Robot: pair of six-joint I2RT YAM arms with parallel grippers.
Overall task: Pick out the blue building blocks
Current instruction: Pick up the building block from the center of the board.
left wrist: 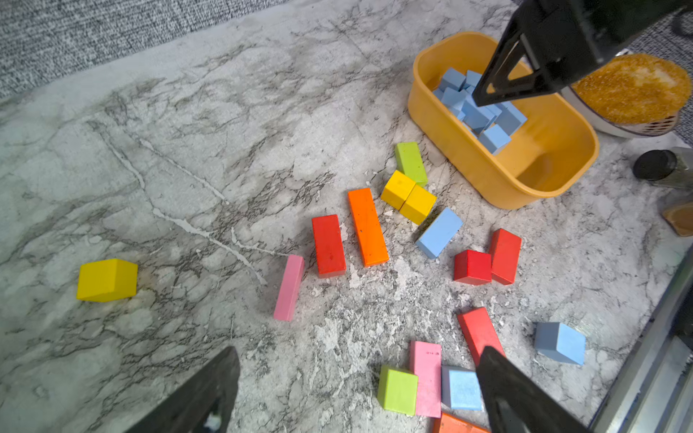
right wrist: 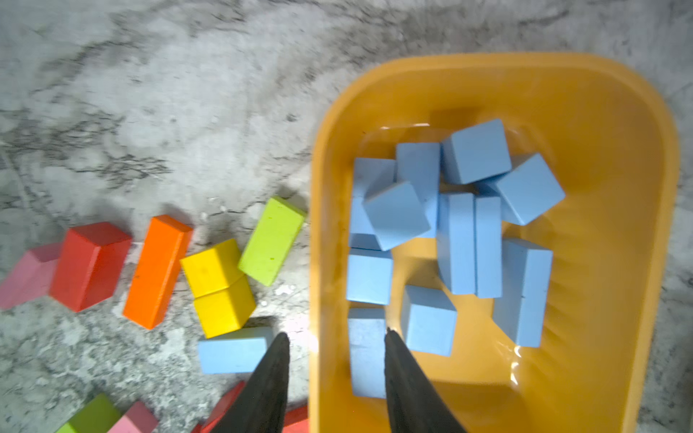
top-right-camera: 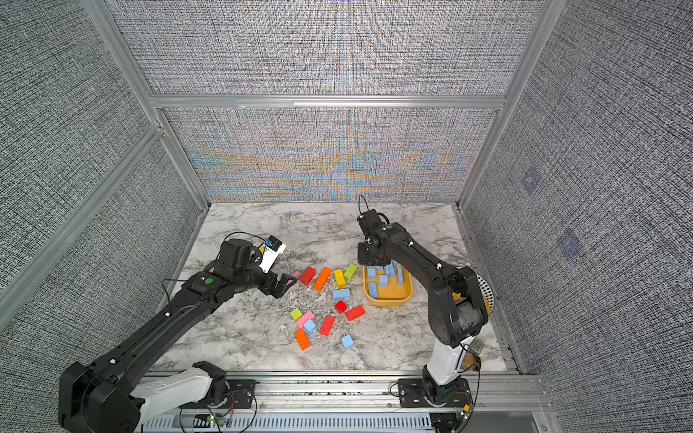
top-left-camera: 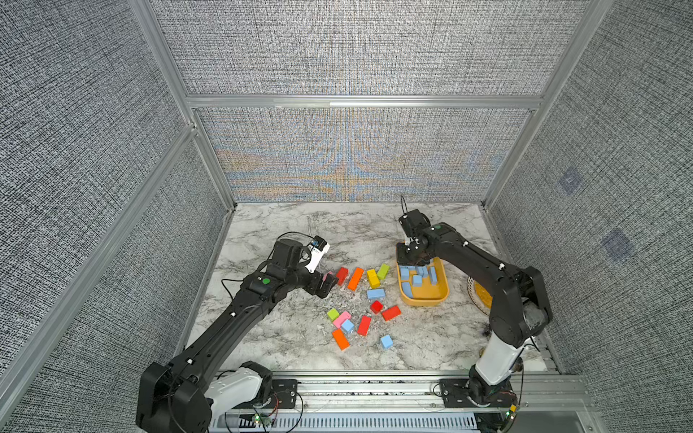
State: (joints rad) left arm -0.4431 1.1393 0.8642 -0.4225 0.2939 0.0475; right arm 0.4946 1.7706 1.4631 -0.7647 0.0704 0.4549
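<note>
A marble-patterned bench strewn with coloured blocks, worked by two black robot arms. Most of the blue building blocks are piled in a yellow tub on the right side of the bench. The right claw hangs over the tub wall that faces the loose blocks, jaws partly apart with nothing between them, so the step in hand looks like a drop-off. The left claw hovers above the loose blocks, jaws wide apart and empty. Three blue pieces lie outside the tub: a blue oblong brick near the tub and touching or almost touching a yellow cube; a wedged blue cube pressed against a pink brick; and a lone blue cube nearest the front rail. The next move probably calls for a claw to come down over one of these. The lone cube has bare bench on every side. The wedged cube offers no jaw room on its pink side. The far half of the bench is open.
</note>
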